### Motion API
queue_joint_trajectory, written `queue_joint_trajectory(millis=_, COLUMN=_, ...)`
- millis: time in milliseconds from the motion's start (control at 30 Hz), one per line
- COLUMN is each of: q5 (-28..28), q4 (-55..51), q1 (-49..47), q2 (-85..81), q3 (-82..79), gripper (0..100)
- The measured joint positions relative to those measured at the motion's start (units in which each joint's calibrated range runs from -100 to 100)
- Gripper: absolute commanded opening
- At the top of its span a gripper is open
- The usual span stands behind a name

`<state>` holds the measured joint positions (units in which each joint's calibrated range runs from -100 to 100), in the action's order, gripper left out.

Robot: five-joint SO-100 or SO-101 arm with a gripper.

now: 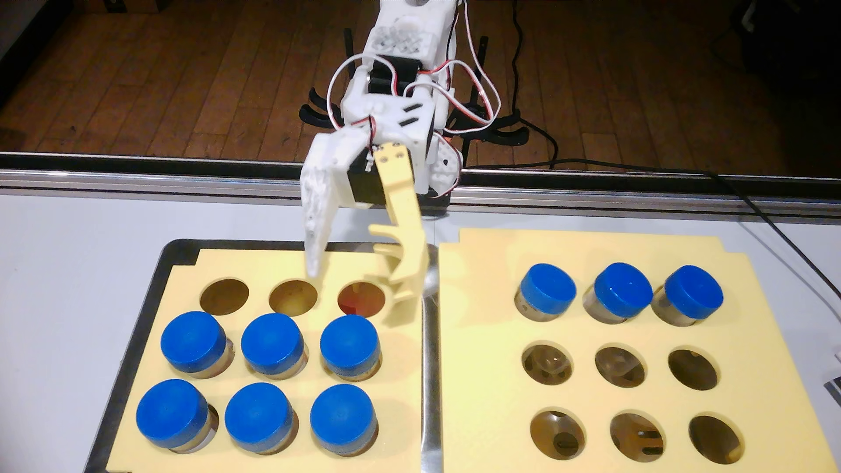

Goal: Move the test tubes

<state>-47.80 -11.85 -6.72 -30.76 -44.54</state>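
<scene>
Nine test tubes total, all blue-capped, all seated upright in rack holes. Six sit in the left rack (182, 282), lower left of the frame, filling its middle and near rows: middle row (193, 339), (272, 340), (349, 341), near row (172, 418), (258, 418), (343, 417). Three sit in the right rack (478, 318), right half of the frame, filling its far row: (548, 286), (623, 289), (694, 292). Each rack has nine holes in a three-by-three grid. Left rack's far row is three empty holes; right rack's middle and near rows are six empty holes. Two pale yellow foam racks, side by side, just about touching along the centre. The left one lies in a dark-rimmed metal tray (132, 318); the tray's shiny right edge shows between the racks. Gripper (355, 291) hangs over the left rack's empty far row, centre of frame, jaws spread wide, nothing held. White finger tip (314, 259) sits above the middle empty hole, yellow finger (405, 273) above the rack's right edge, past the third hole. Not touching any tube. One white arm (400, 91) with red and white wiring comes down from top centre. Everything sits on a white table (68, 236); aluminium rail (136, 177) along its far edge, wooden floor (182, 82) behind.
</scene>
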Motion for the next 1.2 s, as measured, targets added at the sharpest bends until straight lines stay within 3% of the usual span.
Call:
queue_joint_trajectory(millis=467, q5=-0.8, q4=0.5, q1=-1.3, q2=11.0, q3=5.1, gripper=30)
queue_joint_trajectory(millis=733, q5=-0.8, q4=0.5, q1=-1.1, q2=16.2, q3=10.3, gripper=15)
queue_joint_trajectory(millis=1000, q5=-0.8, q4=0.5, q1=-1.4, q2=17.8, q3=12.2, gripper=11)
queue_joint_trajectory(millis=1200, q5=-0.6, q4=-4.5, q1=0.4, q2=14.0, q3=25.2, gripper=11)
